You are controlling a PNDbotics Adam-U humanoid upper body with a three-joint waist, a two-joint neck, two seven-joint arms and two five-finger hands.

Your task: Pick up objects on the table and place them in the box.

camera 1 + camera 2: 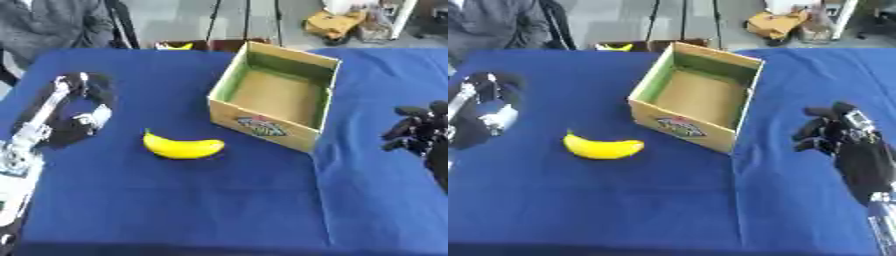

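1. Work surface: a table covered in blue cloth (219, 210). A curved yellow banana (182, 147) lies flat on it, left of centre, touching nothing.
2. Receptacle: an open-topped brown cardboard box (229, 102) with a printed label on its near wall stands right of the banana, near it but apart. Its interior appears empty.
3. Left hand (87, 120): seen at the left side of the table, at the end of a silver and black arm, well left of the banana. I cannot tell whether its fingers are curled or straight; it holds nothing that I can see.
4. Right hand (837, 132): black, over the cloth to the right of the box, apart from it. Fingers are bent inward and grip nothing.
5. A second yellow object (179, 46) shows at the far edge of the table; its nature is unclear.
6. Status, by judgement: the pick has not begun; the banana is not yet grasped.
7. Risks, by judgement:
   - The banana is curved and smooth, and may roll or spin away if fingers touch one end only.
   - The box looks light; a hand brushing its near wall could slide it on the cloth.
   - Releasing over the rim could leave the banana balanced on the wall or dropped outside.
   - Fingers could snag the cloth and drag it.
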